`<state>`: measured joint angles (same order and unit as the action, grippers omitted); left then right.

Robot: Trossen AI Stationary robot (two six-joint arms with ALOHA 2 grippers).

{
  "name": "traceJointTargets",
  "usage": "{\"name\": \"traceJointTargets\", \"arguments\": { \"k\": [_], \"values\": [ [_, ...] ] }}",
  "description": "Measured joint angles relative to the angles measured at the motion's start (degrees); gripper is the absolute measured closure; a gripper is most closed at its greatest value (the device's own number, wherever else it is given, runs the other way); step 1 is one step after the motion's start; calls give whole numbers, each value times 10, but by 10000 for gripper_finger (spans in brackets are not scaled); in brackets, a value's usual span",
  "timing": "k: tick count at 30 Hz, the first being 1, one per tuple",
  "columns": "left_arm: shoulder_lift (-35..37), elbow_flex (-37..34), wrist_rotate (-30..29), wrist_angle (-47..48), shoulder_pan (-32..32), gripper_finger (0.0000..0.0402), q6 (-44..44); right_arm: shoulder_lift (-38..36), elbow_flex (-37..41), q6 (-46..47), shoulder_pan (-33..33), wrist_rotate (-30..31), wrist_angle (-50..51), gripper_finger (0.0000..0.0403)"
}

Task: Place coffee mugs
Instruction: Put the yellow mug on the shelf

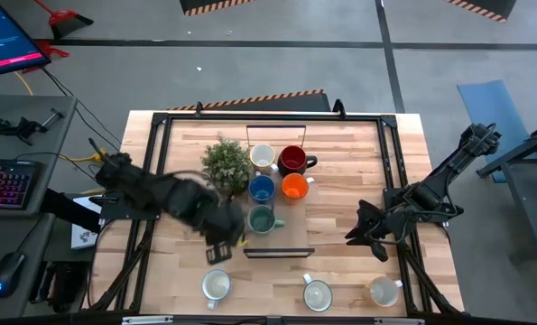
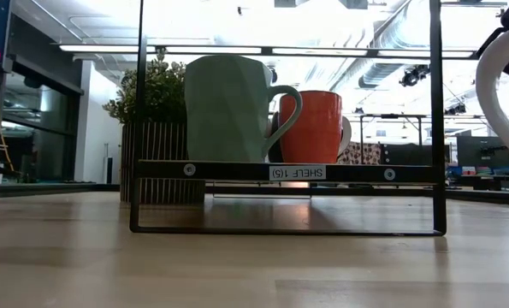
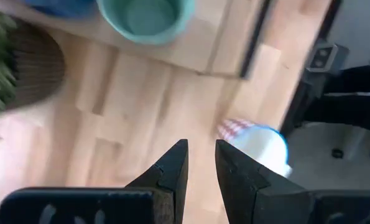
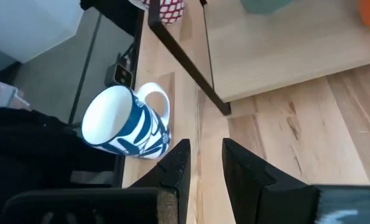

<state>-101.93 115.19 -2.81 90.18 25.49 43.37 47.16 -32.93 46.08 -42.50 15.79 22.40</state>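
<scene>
Spanning frame: pale wood tabletop (image 1: 340, 226) (grey floor (image 1: 250, 72) around).

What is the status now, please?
Left pincer empty, above white mug. Right pincer empty, waiting. Five mugs on shelf. Plant beside them.

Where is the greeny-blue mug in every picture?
High view: the teal green ceramic mug sits mid-table, just below the blue one.
Low view: front left on the shelf, beside the orange mug.
Left wrist view: top edge, seen from above.
Right wrist view: only a sliver at the top edge.
Shared landmark: the black shelf frame.
</scene>
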Motion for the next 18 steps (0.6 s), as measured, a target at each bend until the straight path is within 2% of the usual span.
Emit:
{"name": "traceJointTargets", "arguments": {
  "k": [4,7,12,18],
  "values": [
    [-4,-1,-5,-3,62,330,51,-1,0,2,0,-37,-15,330],
    [-10,-1,-48,-2,98,330,71,-3,-17,31,0,-81,5,330],
    [-16,-1,-109,-2,127,330,123,25,-109,65,-20,-106,165,339],
    [-16,-2,-142,-2,130,330,141,145,-277,85,-75,-93,359,369]
  ]
}}
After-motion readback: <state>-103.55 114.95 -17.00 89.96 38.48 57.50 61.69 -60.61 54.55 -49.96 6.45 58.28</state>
